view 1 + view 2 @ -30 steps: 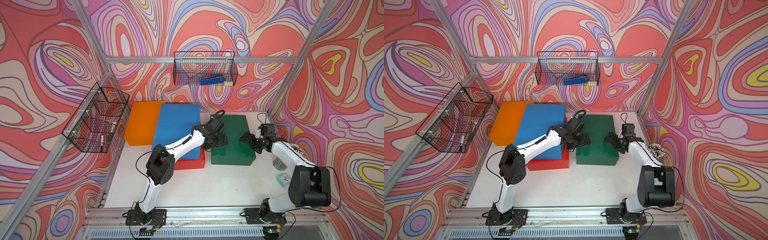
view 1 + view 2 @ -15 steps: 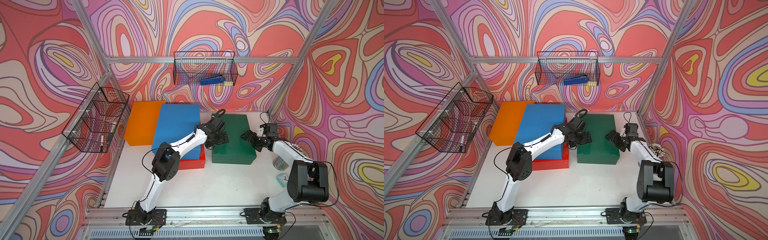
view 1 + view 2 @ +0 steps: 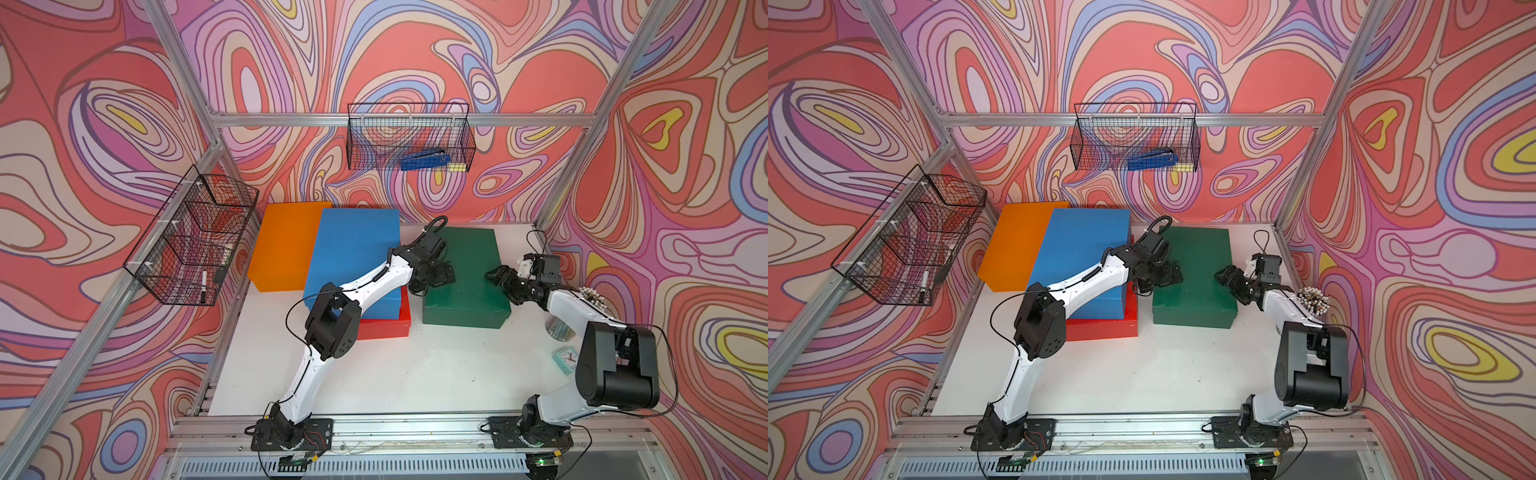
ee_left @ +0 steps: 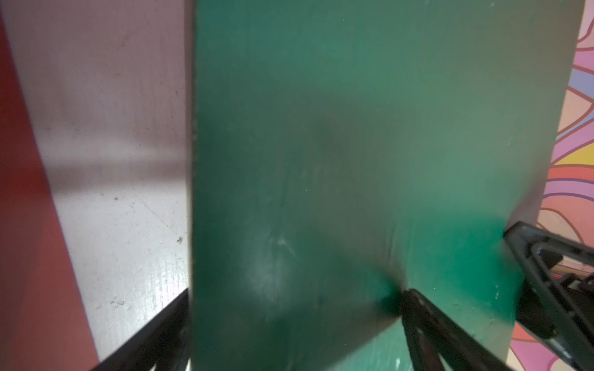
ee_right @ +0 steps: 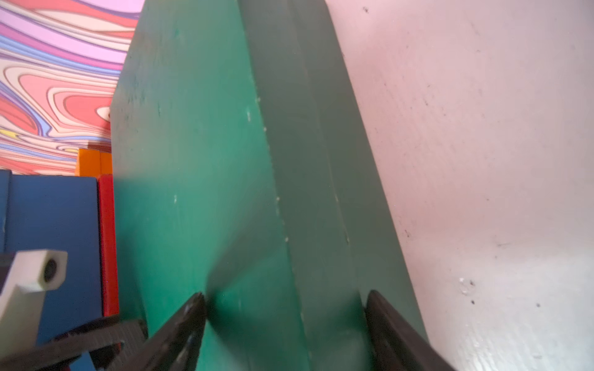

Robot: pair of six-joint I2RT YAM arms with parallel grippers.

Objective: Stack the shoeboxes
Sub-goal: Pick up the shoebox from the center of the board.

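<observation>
1. We see the green box (image 3: 469,249) (image 3: 1200,257) flat on the white desk (image 3: 415,374), lid on, toward the right of the back half.
2. The left pincer (image 3: 434,280) (image 3: 1160,276) sits at the green box's left long edge. In the left wrist view, the left pincer (image 4: 295,292) has its jaws spread wide across that edge. One finger (image 4: 418,321) is over the lid top and the other is down beside the side wall. We see no clamp on the box.
3. The right pincer (image 3: 505,286) (image 3: 1233,282) is at the opposite long edge. In the right wrist view, the right pincer (image 5: 286,294) has one finger (image 5: 189,318) on the lid top and one against the side wall, with the edge between them. The jaws are apart, but we cannot tell whether they press the box or only flank it.
4. The blue box (image 3: 357,241) lies on the red box (image 3: 386,328), shifted so that the red one shows along its near and right sides. This pair stands just left of the green box, with a narrow strip of desk (image 4: 112,160) between them.
5. The orange box (image 3: 286,245) is on the desk at the back left, beside the blue one.
6. One wire basket (image 3: 409,137) hangs on the back wall and another (image 3: 191,237) on the left wall.
7. A small clock (image 3: 565,359) lies near the right arm's base.
</observation>
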